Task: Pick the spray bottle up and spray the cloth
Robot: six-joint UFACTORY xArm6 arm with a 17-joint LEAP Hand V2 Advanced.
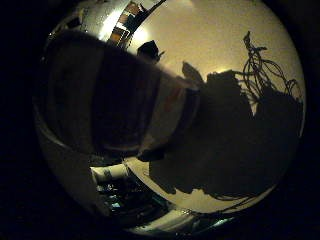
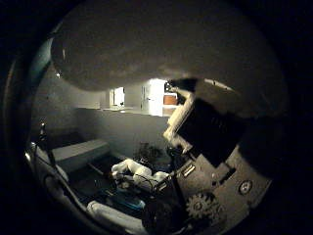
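The spray bottle (image 1: 110, 95) fills much of the right little finger side palm view as a wide, dim, rounded body right against the palm. In the right thumb side palm view its grey rounded body (image 2: 147, 44) fills the space above the room. My hand (image 2: 210, 147) shows as white and black parts with a gear, a finger curled in beside the bottle. I cannot pick out the cloth in either view.
A pale tan ceiling lies beyond the bottle, with the large dark silhouette (image 1: 235, 125) of my own parts and loose wires in front of it. The right thumb side palm view looks out at a room with a lit doorway (image 2: 147, 98), a grey bench (image 2: 83, 152) and clutter (image 2: 137, 174).
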